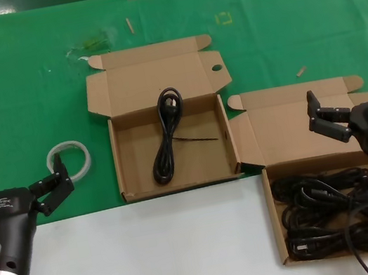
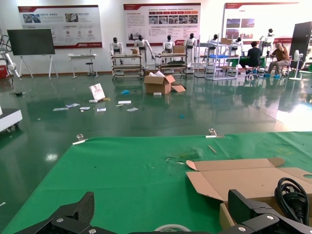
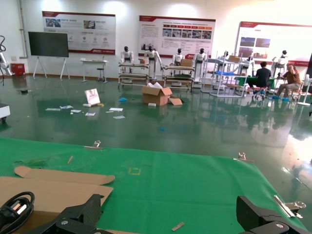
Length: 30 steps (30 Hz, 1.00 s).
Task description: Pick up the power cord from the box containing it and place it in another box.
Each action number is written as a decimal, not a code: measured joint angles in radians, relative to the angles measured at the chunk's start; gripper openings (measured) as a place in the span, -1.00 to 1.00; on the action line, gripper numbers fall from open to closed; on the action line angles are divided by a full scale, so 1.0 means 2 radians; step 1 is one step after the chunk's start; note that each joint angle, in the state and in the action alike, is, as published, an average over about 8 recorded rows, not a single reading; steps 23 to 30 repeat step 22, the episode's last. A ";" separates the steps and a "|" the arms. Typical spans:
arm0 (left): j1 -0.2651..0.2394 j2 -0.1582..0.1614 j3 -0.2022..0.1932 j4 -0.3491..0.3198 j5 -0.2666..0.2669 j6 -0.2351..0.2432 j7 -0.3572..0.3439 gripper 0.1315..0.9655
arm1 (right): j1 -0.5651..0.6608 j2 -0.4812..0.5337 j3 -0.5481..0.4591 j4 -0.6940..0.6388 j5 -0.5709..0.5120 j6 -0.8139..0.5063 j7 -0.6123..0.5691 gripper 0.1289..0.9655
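Note:
The power cord [image 1: 167, 137], a thin black looped cable with a plug end, lies inside the middle cardboard box [image 1: 130, 157], which has slanted side flaps. It also shows in the left wrist view [image 2: 292, 195] and the right wrist view [image 3: 14, 207]. To the right stands another box with a slanted side flap [image 1: 247, 142], holding a big mass of black cables [image 1: 333, 214]. My left gripper [image 1: 14, 185] is open and empty, left of the middle box. My right gripper [image 1: 351, 95] is open and empty above the right box's lid.
A clear tape roll [image 1: 69, 160] lies on the green cloth next to the left gripper and also shows in the left wrist view [image 2: 170, 227]. Small wooden bits [image 1: 301, 71] lie on the cloth. Bare white table runs along the front [image 1: 155, 256].

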 joint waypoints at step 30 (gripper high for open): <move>0.000 0.000 0.000 0.000 0.000 0.000 0.000 1.00 | 0.000 0.000 0.000 0.000 0.000 0.000 0.000 1.00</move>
